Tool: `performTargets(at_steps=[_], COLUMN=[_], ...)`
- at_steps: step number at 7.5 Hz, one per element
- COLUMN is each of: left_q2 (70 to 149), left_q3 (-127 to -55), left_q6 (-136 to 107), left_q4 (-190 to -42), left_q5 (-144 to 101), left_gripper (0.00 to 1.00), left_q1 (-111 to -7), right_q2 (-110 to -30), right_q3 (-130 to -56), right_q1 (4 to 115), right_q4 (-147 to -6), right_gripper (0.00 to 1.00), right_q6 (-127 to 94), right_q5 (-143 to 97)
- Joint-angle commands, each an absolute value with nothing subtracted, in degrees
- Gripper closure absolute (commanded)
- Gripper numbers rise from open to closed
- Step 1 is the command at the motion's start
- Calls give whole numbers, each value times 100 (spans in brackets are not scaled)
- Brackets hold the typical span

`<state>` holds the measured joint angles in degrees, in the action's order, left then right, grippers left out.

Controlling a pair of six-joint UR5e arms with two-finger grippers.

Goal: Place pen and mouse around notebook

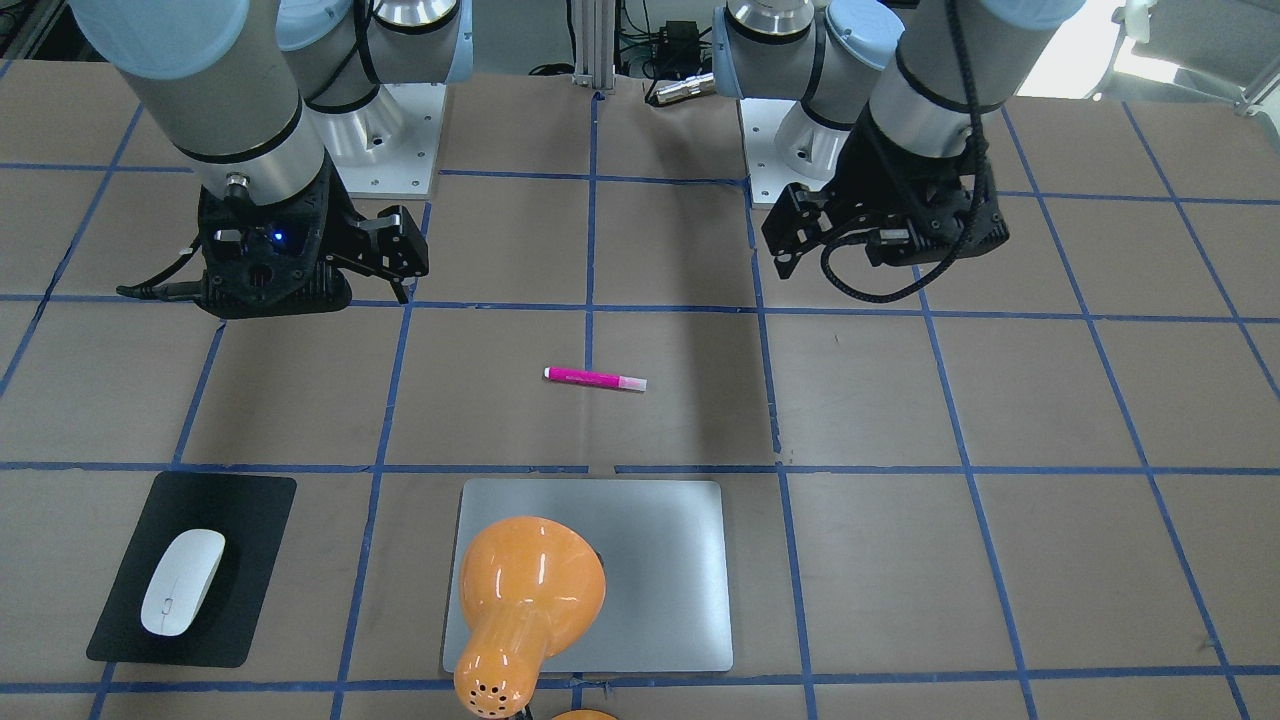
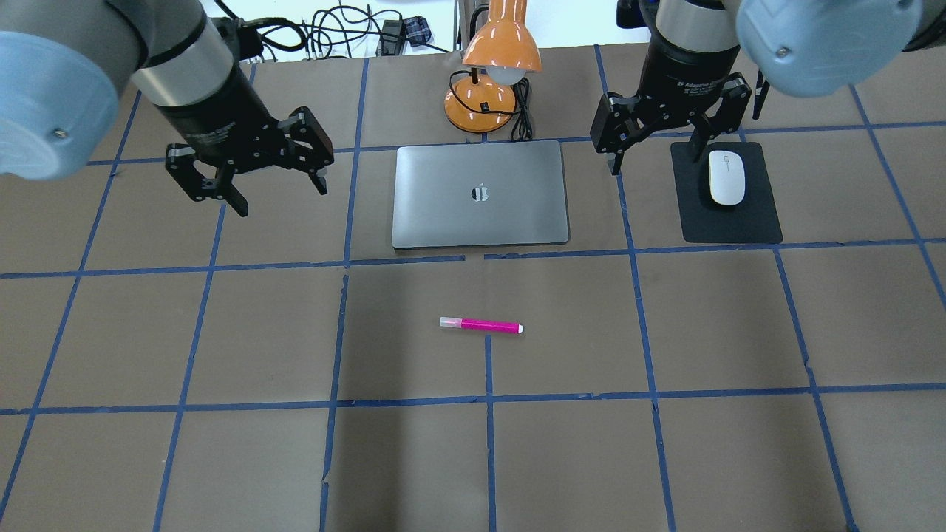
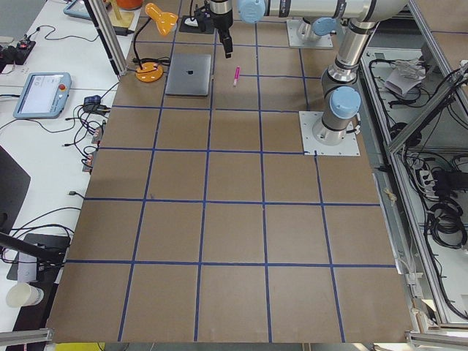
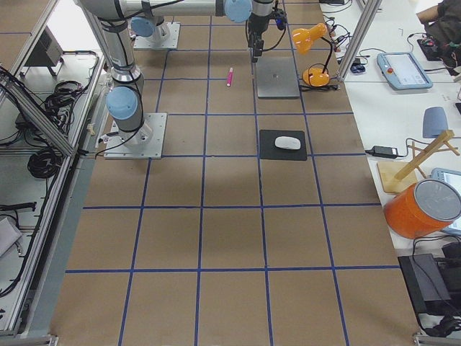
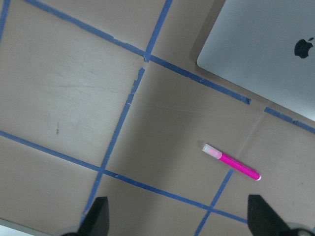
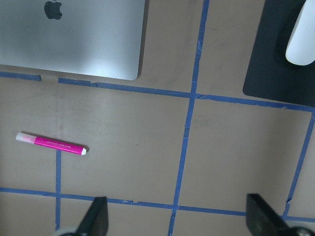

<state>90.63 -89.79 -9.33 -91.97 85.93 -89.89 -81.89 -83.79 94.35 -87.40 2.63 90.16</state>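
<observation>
Brown, blue-taped table [image 2: 222,465] under magenta pen [image 2: 482,325]

A robotics lab: two UR5e arms [image 3: 344,51] bolted through base plates [image 3: 311,146] onto a brown table [image 3: 234,234] gridded with blue tape, aluminium framing [image 3: 103,33] and cable bundles [image 3: 439,212] alongside, teach pendants [image 4: 403,70] on side benches.

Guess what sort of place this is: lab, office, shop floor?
Probably a robotics lab: left arm and right arm bolted to a table gridded in blue tape, teach pendant on a side bench, loose cables alongside.
</observation>
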Motion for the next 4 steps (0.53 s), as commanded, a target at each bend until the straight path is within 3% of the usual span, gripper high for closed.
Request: performTargets(at_steps=[1, 4], left_q2=[8956, 8974], left_q3=[-8965, -8956], left_q6=[-123, -97], left_q4=[-9009, -8851], left_q5=[8631, 8640], left_gripper=[0, 0], left_q1=[-8754, -8719], right_q2=[-8156, -8244], right_q3=[-8402, -8393], right_q1=[9204, 9167], right_q4=[-8632, -8701], right_gripper=[0, 0], right_q6=[264, 246], right_q5=[9026, 8938])
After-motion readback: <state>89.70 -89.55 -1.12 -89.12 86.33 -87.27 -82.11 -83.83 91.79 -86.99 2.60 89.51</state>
